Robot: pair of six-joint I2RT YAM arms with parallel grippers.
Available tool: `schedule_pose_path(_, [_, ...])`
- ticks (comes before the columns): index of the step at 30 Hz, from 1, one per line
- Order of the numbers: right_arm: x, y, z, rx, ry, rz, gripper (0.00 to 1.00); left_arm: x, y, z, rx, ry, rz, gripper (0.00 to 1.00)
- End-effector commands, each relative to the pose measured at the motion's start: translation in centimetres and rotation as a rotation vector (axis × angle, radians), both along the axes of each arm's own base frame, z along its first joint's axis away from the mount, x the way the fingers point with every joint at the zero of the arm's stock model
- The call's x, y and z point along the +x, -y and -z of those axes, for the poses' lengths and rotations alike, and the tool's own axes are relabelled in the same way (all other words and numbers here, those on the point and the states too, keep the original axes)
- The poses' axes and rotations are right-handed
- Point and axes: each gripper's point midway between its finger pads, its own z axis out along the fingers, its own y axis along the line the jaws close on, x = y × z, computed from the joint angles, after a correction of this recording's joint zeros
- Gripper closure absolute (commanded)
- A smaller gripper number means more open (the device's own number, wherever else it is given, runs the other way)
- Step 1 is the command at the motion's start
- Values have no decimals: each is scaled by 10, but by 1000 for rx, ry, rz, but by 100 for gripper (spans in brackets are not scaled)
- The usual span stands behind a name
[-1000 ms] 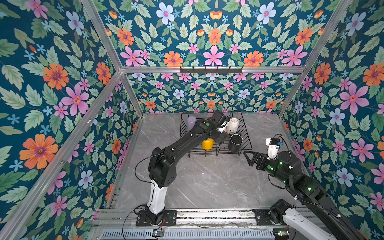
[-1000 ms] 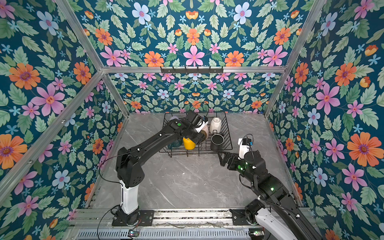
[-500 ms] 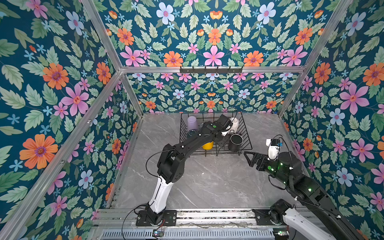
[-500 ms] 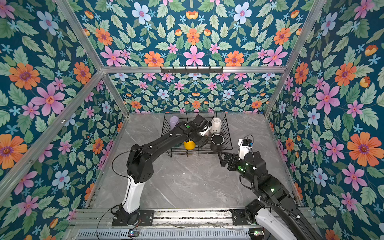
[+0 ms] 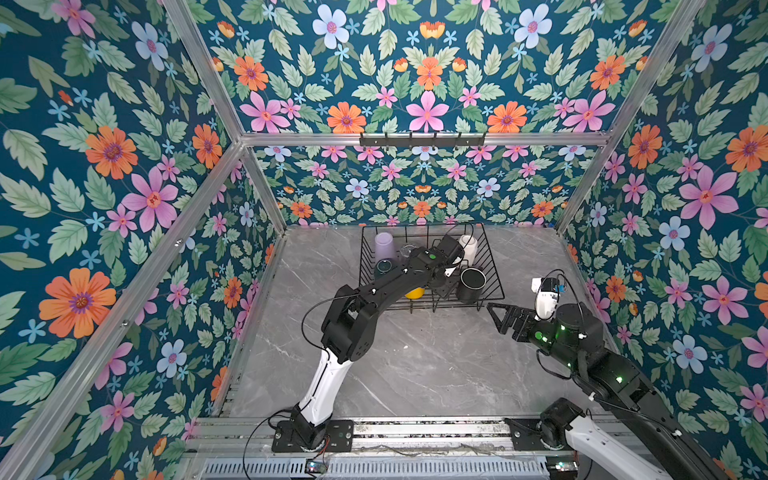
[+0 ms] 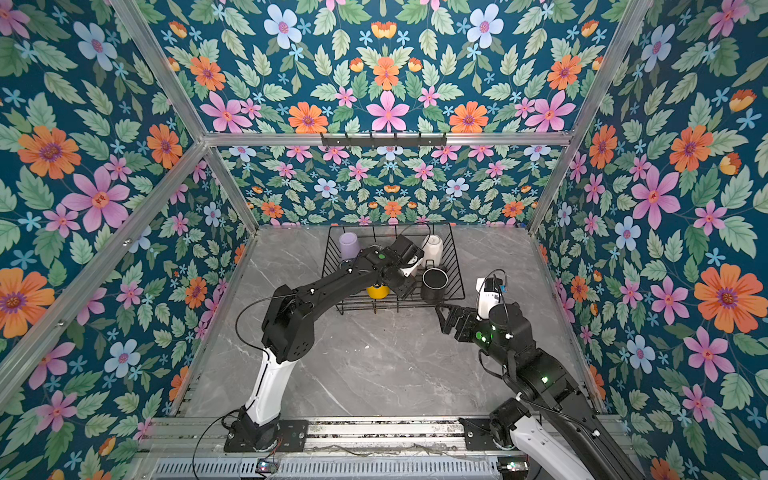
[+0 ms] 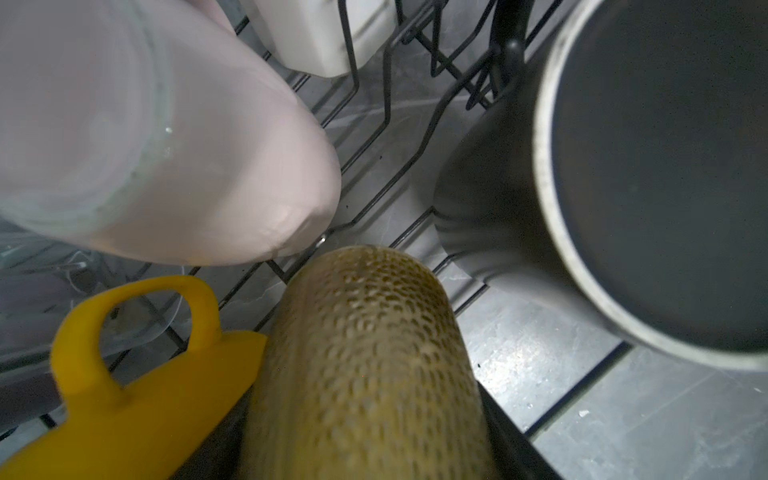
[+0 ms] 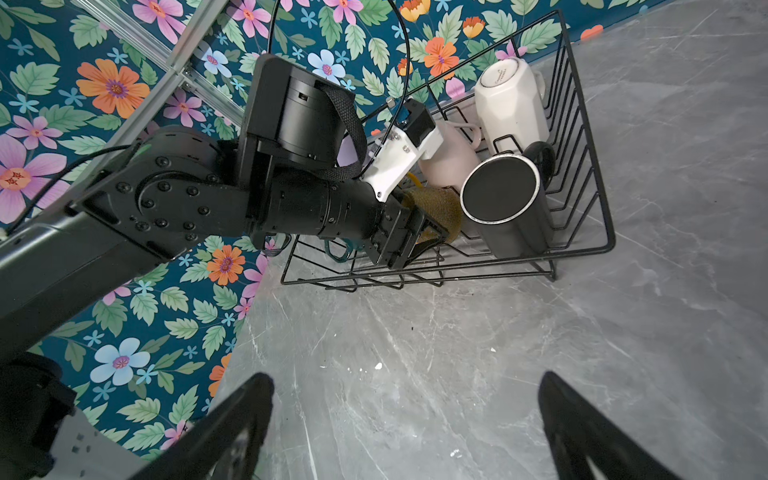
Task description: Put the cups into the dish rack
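Right gripper point(image 5: 496, 319) hovers over the bench point(image 5: 415, 365), jaws spread wide and holding nothing, near the dish rack's point(image 8: 582, 250) front right corner. Inside the rack, left gripper point(image 8: 419, 232) jaws are clamped on the amber glass point(image 7: 365, 365), between yellow mug point(image 5: 414, 293) and black mug point(image 5: 471, 282). Behind sit the pale pink mug point(image 8: 446, 166), then white mug point(image 5: 468, 246) and lilac tumbler point(image 5: 384, 246).

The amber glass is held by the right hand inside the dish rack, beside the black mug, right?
Not quite: the left hand holds the amber glass inside the dish rack, beside the black mug. The right wrist view shows it; the right hand is open and empty.
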Motion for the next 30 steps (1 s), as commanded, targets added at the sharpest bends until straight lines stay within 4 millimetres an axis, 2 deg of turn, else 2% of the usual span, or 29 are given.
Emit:
schedule_pose_path(1, [2, -1, -5, 4, 20, 0, 1, -1, -1, 8, 15, -13, -3, 86])
schedule_pose_path(4, [2, 0, -6, 6, 21, 1, 1, -1, -1, 14, 24, -22, -5, 75])
schedule_pose_path(10, [3, -1, -4, 4, 20, 0, 1, -2, -2, 23, 41, -30, -8, 45])
schedule_pose_path(15, [4, -2, -4, 0, 18, -4, 1, 1, -5, 25, 54, -25, -16, 27])
schedule_pose_path(25, [2, 0, -6, -1, 23, 3, 1, 1, -3, 17, 32, -16, -12, 13])
schedule_pose_path(30, [1, 1, -8, 0, 27, 3, 1, 1, -1, 4, 5, 4, -15, 6])
